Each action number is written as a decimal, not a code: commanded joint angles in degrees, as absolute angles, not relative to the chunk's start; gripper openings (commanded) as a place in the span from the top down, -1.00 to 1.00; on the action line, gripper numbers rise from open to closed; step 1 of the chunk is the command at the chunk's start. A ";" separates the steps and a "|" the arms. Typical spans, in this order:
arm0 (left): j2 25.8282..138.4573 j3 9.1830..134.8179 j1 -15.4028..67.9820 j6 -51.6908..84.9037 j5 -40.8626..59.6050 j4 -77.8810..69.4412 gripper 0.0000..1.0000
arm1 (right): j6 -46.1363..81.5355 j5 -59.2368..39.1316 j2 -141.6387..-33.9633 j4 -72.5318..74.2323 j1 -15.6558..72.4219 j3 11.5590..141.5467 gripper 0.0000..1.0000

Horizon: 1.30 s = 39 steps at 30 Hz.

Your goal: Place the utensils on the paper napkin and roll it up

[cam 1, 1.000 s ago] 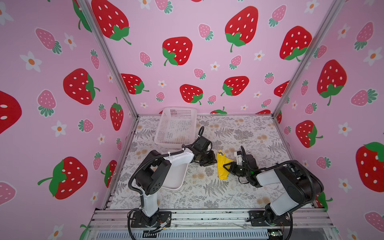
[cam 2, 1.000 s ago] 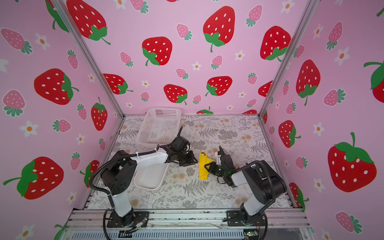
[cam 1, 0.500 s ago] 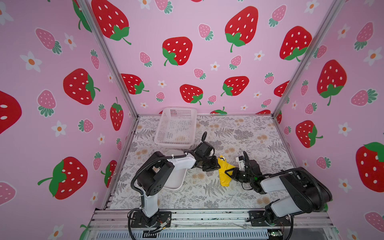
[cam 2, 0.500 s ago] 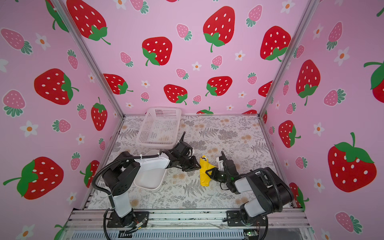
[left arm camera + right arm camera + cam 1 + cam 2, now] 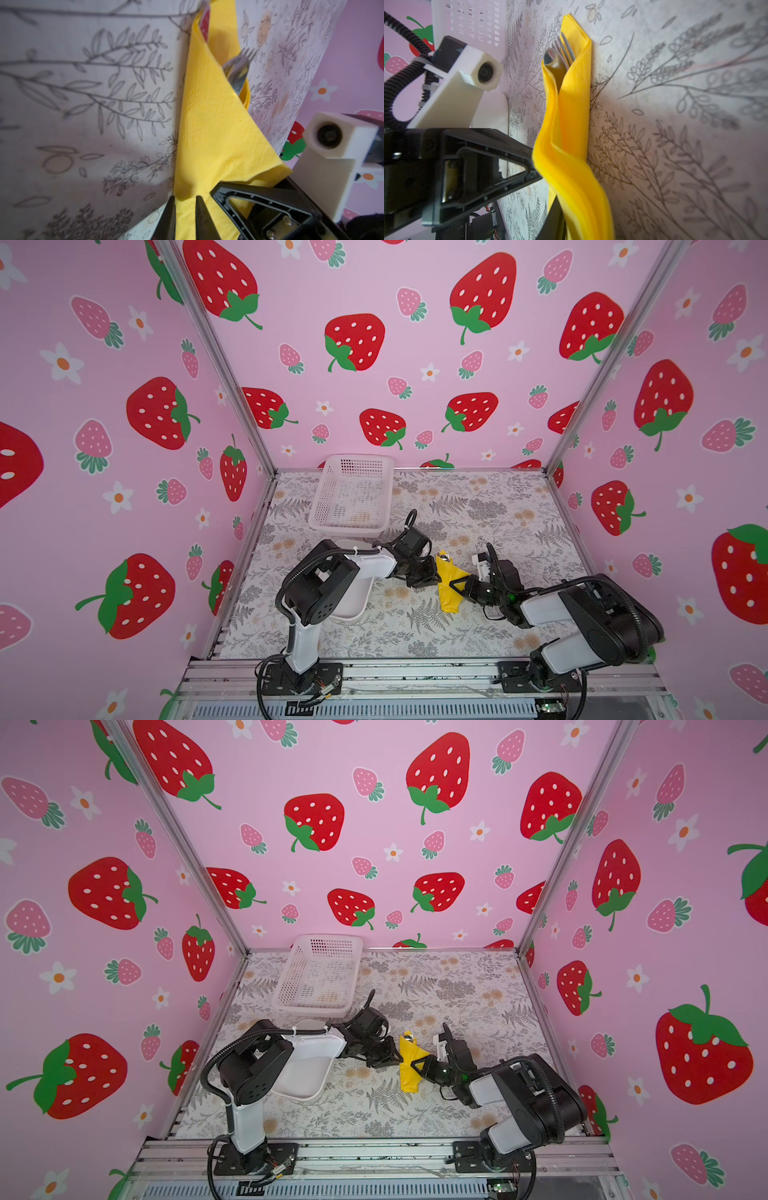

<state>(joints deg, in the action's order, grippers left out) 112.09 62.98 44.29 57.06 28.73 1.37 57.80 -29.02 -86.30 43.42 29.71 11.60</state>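
Observation:
The yellow paper napkin [image 5: 448, 585] [image 5: 409, 1067] lies on the floral mat, folded lengthwise around the utensils. Fork tines [image 5: 248, 54] [image 5: 565, 48] and a spoon bowl [image 5: 236, 71] [image 5: 552, 58] stick out of its far end; the rest of the utensils is hidden inside. My left gripper [image 5: 434, 577] [image 5: 185, 207] reaches in from the left and is slightly open at the napkin's edge, with a gap between its fingertips. My right gripper [image 5: 456, 588] [image 5: 571, 224] comes from the right and is shut on the napkin's opposite flap, which drapes over it and hides one finger.
A white mesh basket [image 5: 353, 494] stands at the back left. A white tray [image 5: 354, 605] lies under my left arm's elbow. Pink strawberry walls close the table on three sides, and a metal rail [image 5: 415, 672] runs along the front.
Both grippers have slid a little toward the front with the napkin bundle between them. My right gripper has stayed at the same height, and my left gripper has come down.

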 commanded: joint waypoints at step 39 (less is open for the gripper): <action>103.73 62.94 45.13 50.91 19.55 6.63 0.44 | 57.39 -28.33 -81.95 52.20 29.53 9.41 0.81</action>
